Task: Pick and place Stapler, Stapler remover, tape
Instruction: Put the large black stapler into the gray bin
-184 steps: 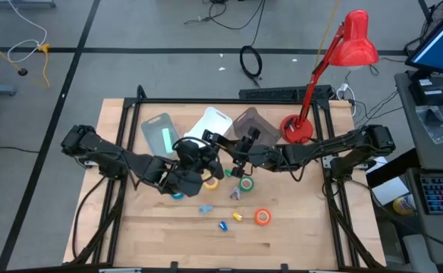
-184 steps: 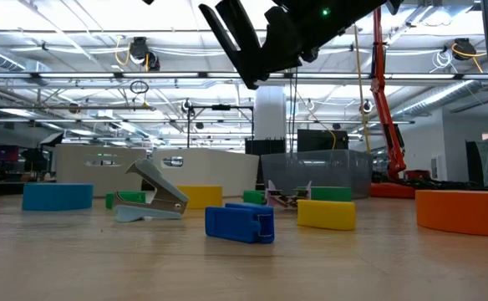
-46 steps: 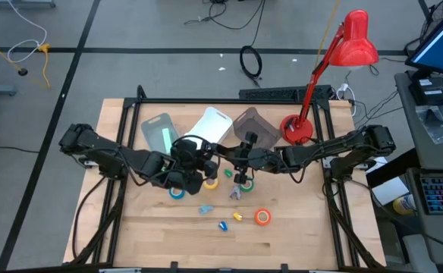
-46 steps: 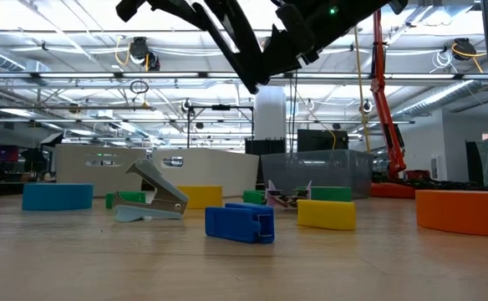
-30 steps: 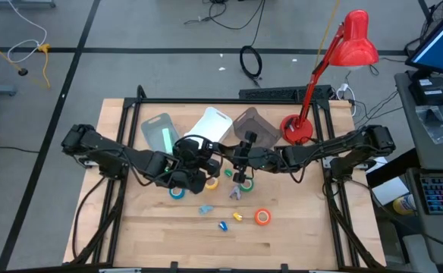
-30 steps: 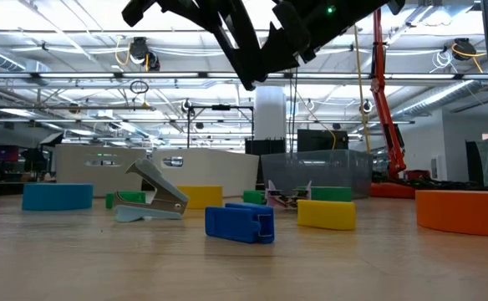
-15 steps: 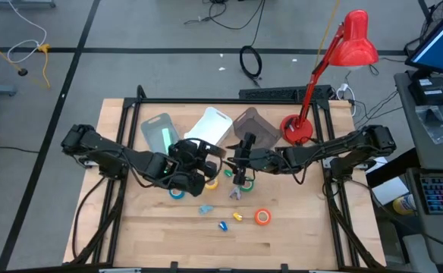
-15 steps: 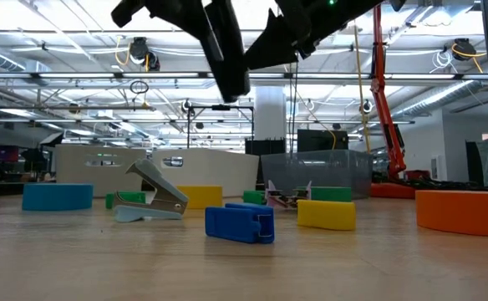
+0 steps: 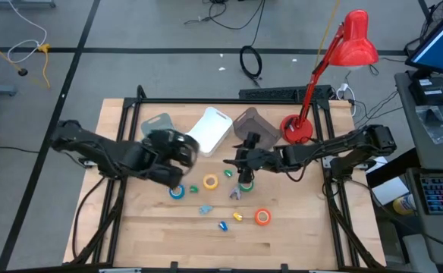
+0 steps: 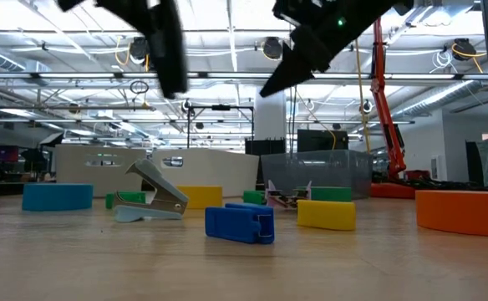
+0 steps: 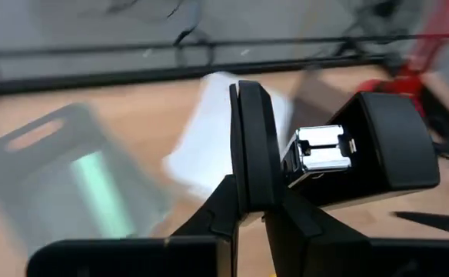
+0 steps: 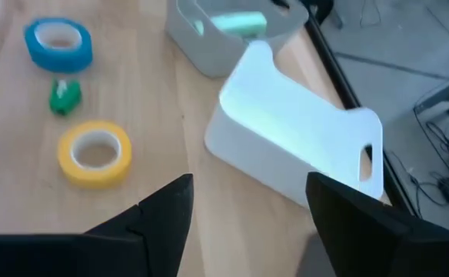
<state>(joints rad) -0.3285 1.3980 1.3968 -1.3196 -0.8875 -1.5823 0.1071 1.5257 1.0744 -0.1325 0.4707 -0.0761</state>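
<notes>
My left gripper (image 9: 174,149) is shut on a black stapler (image 11: 378,146) above the grey bin (image 9: 156,130); in the low view it shows blurred, high up (image 10: 167,54). My right gripper (image 9: 234,167) hangs open over the table's middle with nothing between its fingers (image 12: 247,223). Four tape rolls lie flat on the wood: blue (image 9: 177,192), yellow (image 9: 210,182), green (image 9: 246,184) and orange (image 9: 262,217). A pale staple remover (image 10: 152,199) rests on the table near them. My left gripper pinches a thin black arm of the stapler (image 11: 249,146) between its two fingers. The arm stands out past the fingertips. The stapler's thick body with the silver magazine (image 11: 324,154) gapes open beside it. The stapler is lifted clear of the table.
A white bin (image 9: 210,129) and a smoky clear bin (image 9: 252,123) stand beside the grey one at the far edge. A red desk lamp (image 9: 297,127) stands at the far right. Small green (image 9: 193,189), blue (image 9: 223,225) and yellow (image 9: 237,216) pieces lie among the rolls.
My left gripper has swung toward the table's left edge and a little toward the far edge. It has carried the stapler away from my right gripper and tipped as it went. My right gripper has opened and stays near where it was.
</notes>
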